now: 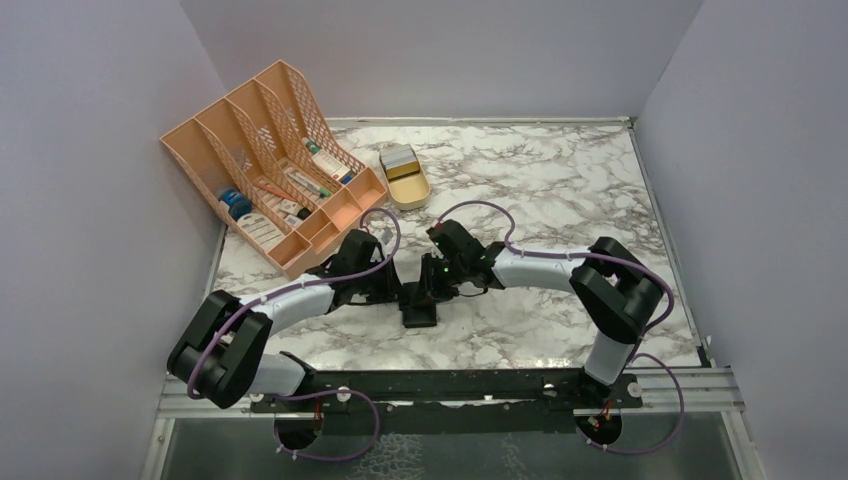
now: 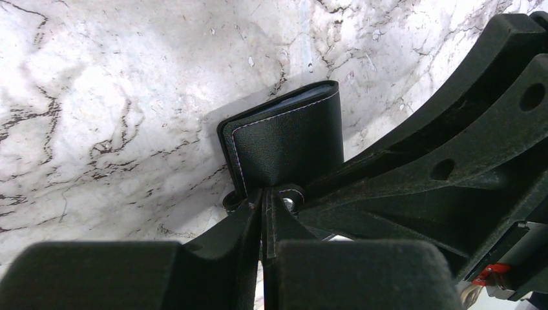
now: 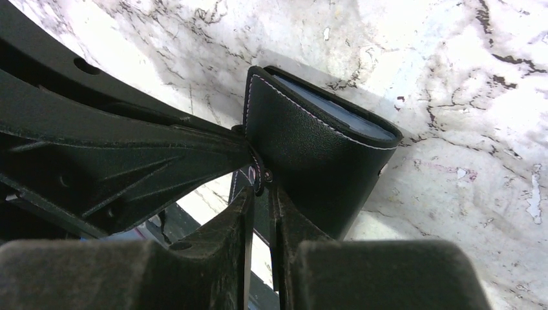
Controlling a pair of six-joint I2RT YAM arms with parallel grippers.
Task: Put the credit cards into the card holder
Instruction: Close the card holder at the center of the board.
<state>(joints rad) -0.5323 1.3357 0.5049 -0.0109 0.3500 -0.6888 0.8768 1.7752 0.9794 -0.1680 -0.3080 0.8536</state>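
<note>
The black card holder [image 1: 419,312] lies folded on the marble table in front of both arms. In the left wrist view the card holder [image 2: 291,142] shows white stitching and a blue-grey edge inside its fold. My left gripper [image 2: 265,201] is shut on its thin black flap. From the other side, my right gripper [image 3: 262,194] stands slightly open at the card holder [image 3: 316,168], with a narrow gap and a flap edge between its fingers. From above, the left gripper [image 1: 403,296] and right gripper [image 1: 433,290] meet over it. No credit cards show plainly.
A peach mesh file organiser [image 1: 270,165] with labelled boxes stands at the back left. Beside it sits a tan oval tin [image 1: 405,178] with a pale grey flat piece in it, too small to identify. Grey walls close in the left, right and back.
</note>
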